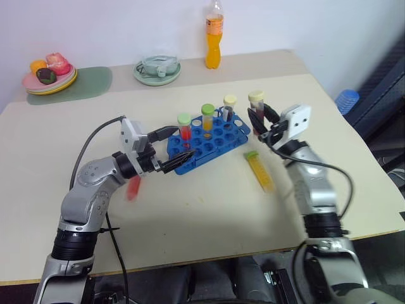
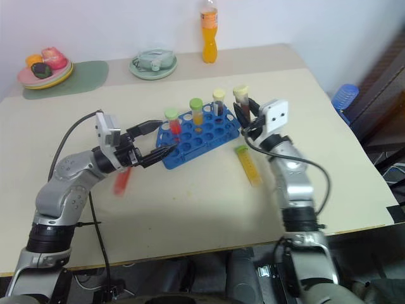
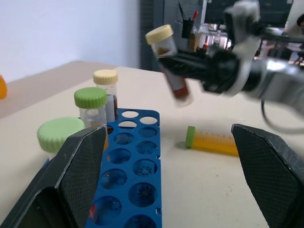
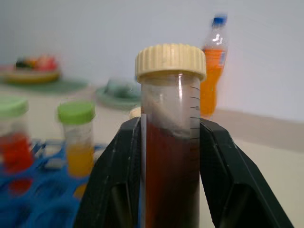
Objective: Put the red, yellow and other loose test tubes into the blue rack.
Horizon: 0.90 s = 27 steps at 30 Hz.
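Note:
The blue rack (image 1: pixel 216 135) sits mid-table with three capped tubes standing in it: a red one (image 1: pixel 185 128), a yellow one (image 1: pixel 207 118) and a cream-capped one (image 1: pixel 229 105). My right gripper (image 1: pixel 258 118) is shut on a brown tube with a cream cap (image 4: pixel 171 142), held upright in the air just off the rack's right end. A yellow tube with a green cap (image 1: pixel 260 171) lies on the table in front of that end. A red tube (image 1: pixel 133 188) lies on the table beside my left forearm. My left gripper (image 1: pixel 181 144) stands open at the rack's left end, holding nothing.
An orange soda bottle (image 1: pixel 214 39) and a pale green dish (image 1: pixel 157 69) stand at the table's far edge. At the far left a plate of fruit (image 1: pixel 49 76) rests on a green mat (image 1: pixel 88 83). A blue object (image 1: pixel 347 100) is off the table's right side.

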### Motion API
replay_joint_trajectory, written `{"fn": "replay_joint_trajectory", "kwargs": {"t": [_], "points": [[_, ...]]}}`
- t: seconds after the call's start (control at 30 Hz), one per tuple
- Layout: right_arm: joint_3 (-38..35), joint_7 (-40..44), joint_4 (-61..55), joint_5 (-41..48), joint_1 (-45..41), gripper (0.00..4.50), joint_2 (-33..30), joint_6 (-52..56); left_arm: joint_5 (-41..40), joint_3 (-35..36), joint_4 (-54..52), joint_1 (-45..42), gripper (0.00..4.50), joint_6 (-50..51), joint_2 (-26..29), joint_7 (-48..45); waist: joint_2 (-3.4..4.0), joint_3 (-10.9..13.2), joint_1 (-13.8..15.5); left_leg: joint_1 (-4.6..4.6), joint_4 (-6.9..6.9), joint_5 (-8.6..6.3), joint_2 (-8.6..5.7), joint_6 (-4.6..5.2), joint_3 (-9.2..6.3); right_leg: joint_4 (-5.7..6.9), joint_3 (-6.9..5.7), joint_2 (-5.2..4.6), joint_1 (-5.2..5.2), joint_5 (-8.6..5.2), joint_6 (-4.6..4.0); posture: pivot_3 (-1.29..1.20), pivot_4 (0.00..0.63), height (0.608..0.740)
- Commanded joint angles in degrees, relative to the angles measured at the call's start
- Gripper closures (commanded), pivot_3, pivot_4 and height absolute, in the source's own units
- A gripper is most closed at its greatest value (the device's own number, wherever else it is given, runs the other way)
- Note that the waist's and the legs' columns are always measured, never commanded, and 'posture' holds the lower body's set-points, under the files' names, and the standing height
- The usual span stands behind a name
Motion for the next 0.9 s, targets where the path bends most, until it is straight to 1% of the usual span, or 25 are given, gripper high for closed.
{"fn": "replay_joint_trajectory", "kwargs": {"t": [0.03,0.1,0.17,0.2,0.27,0.4,0.57,0.8,0.9], "points": [[-2.6,5.0,-8.5,7.0,-0.2,2.84,-10.0,19.1,0.0,-0.2,-0.2,-0.9,0.18,-1.4,-0.7,-0.5,0.0,0.0,0.4,0.0,0.0,0.0,0.0,0.0,0.03,-0.01,0.01,-0.02,0.0,0.0,0.0,0.0,0.15,0.74],[-3.3,7.3,-8.1,8.5,-0.7,2.84,-16.0,26.6,0.1,-0.5,0.3,-1.2,0.18,-1.4,-1.2,-0.9,-0.01,0.0,1.0,0.02,0.03,0.0,0.0,0.01,0.03,-0.06,0.01,-0.03,0.08,0.0,0.0,0.0,0.15,0.74],[-1.4,10.9,-7.0,8.2,-0.4,2.84,-22.2,32.1,0.2,-0.9,0.7,-1.4,0.18,-1.5,-1.6,-1.2,-0.02,0.0,1.4,0.02,0.04,-0.01,0.0,0.02,0.08,-0.08,0.02,-0.04,0.08,0.0,0.0,0.0,0.15,0.74],[-1.1,11.4,-5.2,8.3,-1.0,2.84,-24.2,35.5,0.2,-1.0,0.9,-1.5,0.18,-1.6,-1.8,-1.3,-0.02,0.0,1.4,0.02,0.04,-0.01,0.0,0.03,0.09,-0.09,0.02,-0.05,0.08,0.0,0.0,0.0,0.15,0.74],[-0.9,11.6,-2.4,8.8,-2.7,2.84,-26.0,40.8,0.3,-1.3,1.4,-1.8,0.18,-1.9,-1.9,-1.5,-0.06,0.0,1.5,0.02,0.04,-0.01,0.01,0.03,0.11,-0.09,0.02,-0.06,0.09,0.0,0.0,0.0,0.15,0.74],[7.3,18.2,2.1,6.2,-5.1,2.84,-32.0,46.4,0.4,-1.7,2.2,-2.3,0.18,-2.1,-2.4,-1.8,-0.06,0.0,1.4,0.0,0.03,-0.01,0.02,0.03,0.13,-0.09,0.01,-0.07,0.05,0.0,0.01,0.0,0.15,0.74],[13.2,22.4,7.6,2.8,-7.8,2.84,-33.4,45.1,0.6,-1.9,2.2,-2.3,0.18,-2.1,-2.9,-2.0,-0.07,0.0,1.4,-0.01,0.03,-0.01,0.03,0.03,0.15,-0.09,0.01,-0.07,0.04,0.01,0.01,0.0,0.15,0.74],[16.1,24.7,12.7,-0.7,-10.1,2.84,-32.4,43.7,0.7,-1.8,1.9,-1.9,0.18,-2.0,-3.0,-2.1,-0.08,0.0,1.5,-0.01,0.06,-0.01,0.02,0.03,0.14,-0.1,0.0,-0.07,0.06,0.01,0.02,0.0,0.15,0.74],[16.5,24.8,12.8,-1.9,-10.2,1.95,-32.3,43.2,0.7,-1.7,1.5,-1.6,0.18,-1.8,-2.9,-2.0,-0.08,0.0,1.5,-0.01,0.06,-0.01,0.02,0.03,0.15,-0.1,0.0,-0.07,0.06,0.01,0.02,0.0,0.15,0.74]]}}
